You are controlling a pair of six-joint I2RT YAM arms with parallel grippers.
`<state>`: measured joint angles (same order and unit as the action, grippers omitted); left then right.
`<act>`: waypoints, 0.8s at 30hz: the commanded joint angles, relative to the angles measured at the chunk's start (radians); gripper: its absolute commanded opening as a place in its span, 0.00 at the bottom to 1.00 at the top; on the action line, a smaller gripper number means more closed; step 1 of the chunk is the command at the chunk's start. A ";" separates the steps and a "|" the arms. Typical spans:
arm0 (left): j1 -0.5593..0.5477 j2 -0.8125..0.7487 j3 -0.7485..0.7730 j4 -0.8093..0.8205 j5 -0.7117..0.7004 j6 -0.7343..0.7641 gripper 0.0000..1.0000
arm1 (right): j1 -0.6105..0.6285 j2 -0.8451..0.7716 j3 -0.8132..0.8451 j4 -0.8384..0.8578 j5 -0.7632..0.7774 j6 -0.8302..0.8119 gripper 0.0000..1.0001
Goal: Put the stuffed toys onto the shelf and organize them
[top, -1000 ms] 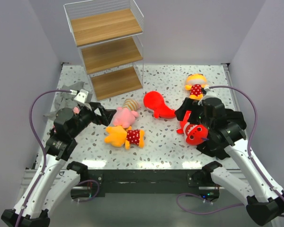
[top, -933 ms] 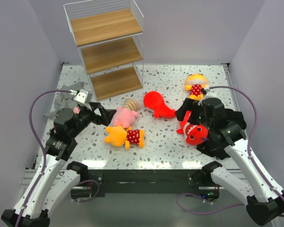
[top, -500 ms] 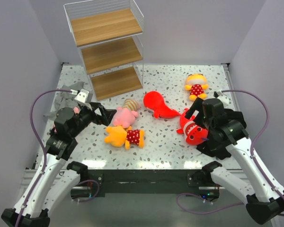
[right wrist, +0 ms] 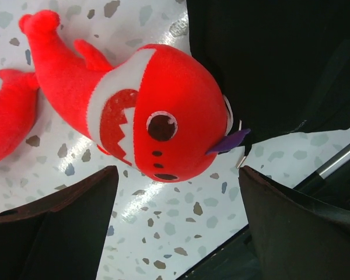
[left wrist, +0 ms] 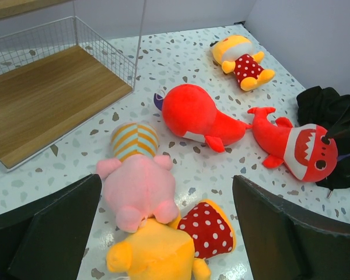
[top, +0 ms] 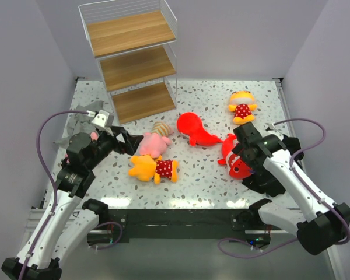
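Fingers of the right gripper (right wrist: 178, 172): spread wide and clamped on nothing; the head of the toothed shark (right wrist: 146, 116) shows between them in the wrist view.
Fingers of the left gripper (left wrist: 166, 186): also apart and empty, pointing at the pink toy (left wrist: 137, 186).
Toothed shark (top: 238, 163): lies on the table (top: 204, 93) at 4 o'clock of its middle, head toward the near edge, with the right gripper above it.
Plain red shark (top: 195, 129): near the table's middle, at 10 o'clock of the toothed shark, their tails nearly meeting.
Pink toy: at 9 o'clock of the plain red shark, its beige-striped end toward the shelf (top: 131, 32).
Near polka-dot toy (top: 154, 168): touches the pink toy at its 6 o'clock.
Far polka-dot toy (top: 242, 107): alone at 2 o'clock of the table.
Shelf: upright at 11 o'clock, three wooden boards in a white wire frame.
Grey cloth (top: 81, 119): at 9 o'clock, beside the left arm.
Table: speckled white.
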<state>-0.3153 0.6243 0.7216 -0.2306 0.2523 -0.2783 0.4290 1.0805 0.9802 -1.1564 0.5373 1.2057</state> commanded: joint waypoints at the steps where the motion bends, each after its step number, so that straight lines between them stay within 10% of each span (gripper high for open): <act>1: 0.002 -0.009 -0.002 0.005 -0.015 -0.012 1.00 | 0.001 0.030 -0.060 0.064 0.013 0.078 0.87; 6: 0.002 -0.006 -0.004 0.005 -0.012 -0.010 1.00 | -0.001 0.096 -0.123 0.142 0.030 0.080 0.74; 15: 0.002 0.002 -0.004 0.007 -0.010 -0.010 0.99 | 0.001 0.029 -0.124 0.190 0.145 -0.029 0.00; 24: 0.001 0.012 -0.004 0.010 -0.005 -0.013 0.99 | -0.001 -0.203 -0.107 0.483 -0.084 -0.579 0.00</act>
<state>-0.3153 0.6312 0.7216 -0.2344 0.2489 -0.2783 0.4297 0.9634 0.8551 -0.8650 0.5705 0.9367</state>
